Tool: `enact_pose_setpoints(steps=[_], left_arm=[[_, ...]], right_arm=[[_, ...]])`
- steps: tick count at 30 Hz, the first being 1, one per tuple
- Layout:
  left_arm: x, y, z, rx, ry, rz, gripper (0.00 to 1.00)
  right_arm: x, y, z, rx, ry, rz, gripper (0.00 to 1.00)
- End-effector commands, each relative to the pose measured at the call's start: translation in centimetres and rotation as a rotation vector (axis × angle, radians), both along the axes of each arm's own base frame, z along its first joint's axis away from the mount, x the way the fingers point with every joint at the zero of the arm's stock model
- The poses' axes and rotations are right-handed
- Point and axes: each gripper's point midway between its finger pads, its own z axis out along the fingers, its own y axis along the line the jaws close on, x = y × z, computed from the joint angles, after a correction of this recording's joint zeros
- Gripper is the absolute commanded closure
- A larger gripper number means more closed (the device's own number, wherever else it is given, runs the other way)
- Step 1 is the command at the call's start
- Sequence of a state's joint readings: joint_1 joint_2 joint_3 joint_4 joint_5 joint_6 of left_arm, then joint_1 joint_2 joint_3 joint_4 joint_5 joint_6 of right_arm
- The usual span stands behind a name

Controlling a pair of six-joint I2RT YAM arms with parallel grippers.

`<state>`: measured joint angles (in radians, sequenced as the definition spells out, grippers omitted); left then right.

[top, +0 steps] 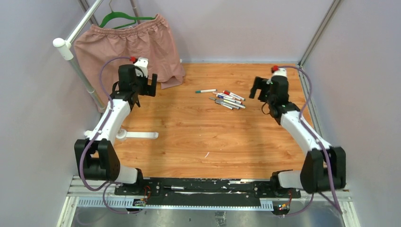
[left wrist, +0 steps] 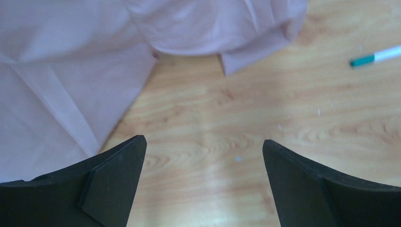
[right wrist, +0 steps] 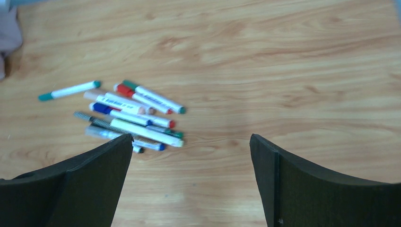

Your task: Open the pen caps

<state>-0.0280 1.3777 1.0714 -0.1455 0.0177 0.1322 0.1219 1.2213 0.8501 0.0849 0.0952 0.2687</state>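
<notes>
Several pens lie in a loose pile at the back middle of the wooden table, their coloured pen caps on, such as a red one and a blue one. One pen with a green cap lies apart, just left of the pile; it also shows in the right wrist view and the left wrist view. My left gripper hovers open over bare wood, well left of the pens. To the right of the pile my right gripper is open and empty.
Pink shorts hang on a green hanger at the back left, their hem resting on the table close to my left gripper. A white rail post slants down the left side. A long white bar lies near the left arm. Walls enclose the table.
</notes>
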Motion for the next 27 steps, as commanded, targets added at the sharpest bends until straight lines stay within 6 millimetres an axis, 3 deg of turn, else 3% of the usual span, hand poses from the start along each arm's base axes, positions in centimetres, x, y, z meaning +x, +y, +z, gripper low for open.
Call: enact_pose_setpoints(steps=[1,3,4,9,19,27], left_arm=[[-5.7,-1.5,-5.8,-0.031,0.401,-0.118,0.0],[-6.5,-2.5,-5.7,-0.067,0.429,-0.166,0.0],[-6.8,-2.9,-5.5,-0.08,0.427,-0.186,0.0],[-7.5,-3.7,-4.6,-0.09,0.396,-0.239,0.0],[-8.4,-5.0,-3.5,-0.105,0.361,-0.339,0.0],[-8.8,-5.1,-3.2,-0.092,0.35,-0.364,0.0]], right_arm=[[1.5,8.0,-2.7,-0.096,0.171,0.326,0.01],[2.6,11.5,-3.9,-0.123,0.225,0.475,0.02],[3.2,12.9,-5.3,-0.145,0.265,0.533,0.02],[6.7,18.3,-6.9,-0.213,0.287,0.725,0.0],[10.2,25.8,-10.1,-0.175,0.25,1.008,0.0],[12.1,28.8,-12.3,-0.169,0.248,1.056,0.0]])
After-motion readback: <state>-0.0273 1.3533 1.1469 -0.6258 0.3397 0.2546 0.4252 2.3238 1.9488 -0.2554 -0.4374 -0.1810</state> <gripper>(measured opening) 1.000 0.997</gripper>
